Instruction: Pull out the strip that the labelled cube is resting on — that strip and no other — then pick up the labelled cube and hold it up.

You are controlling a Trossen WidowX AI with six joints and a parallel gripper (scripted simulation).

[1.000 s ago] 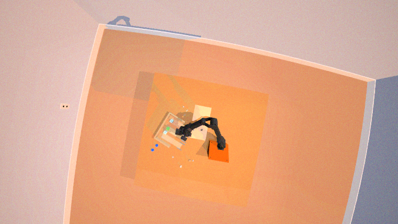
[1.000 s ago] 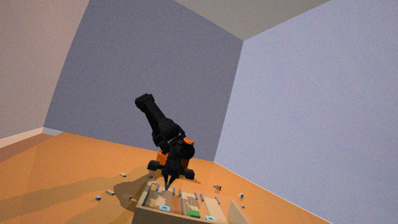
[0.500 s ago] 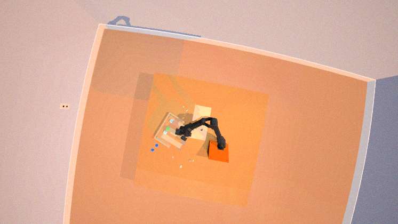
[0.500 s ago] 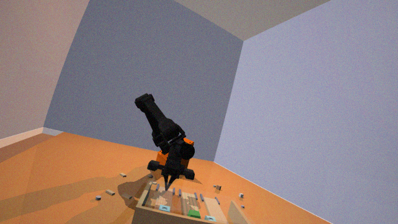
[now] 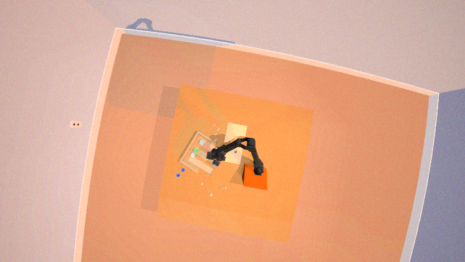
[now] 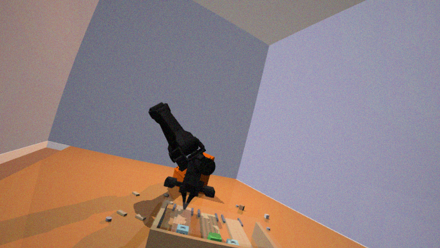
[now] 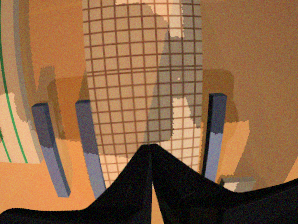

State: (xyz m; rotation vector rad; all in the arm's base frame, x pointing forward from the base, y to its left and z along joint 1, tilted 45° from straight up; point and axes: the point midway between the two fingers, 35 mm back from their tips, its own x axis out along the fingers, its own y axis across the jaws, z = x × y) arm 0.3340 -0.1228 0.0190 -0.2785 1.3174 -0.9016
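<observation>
I count three strips, two pale blue cubes, one green block, two round blue spots, one tray and one arm.

Two blue discs lying left of centre in the top view, a white wall socket showing at far left, a pale rectangular sheet lying near centre, small pale blocks scattering across the exterior view's lower left.
</observation>
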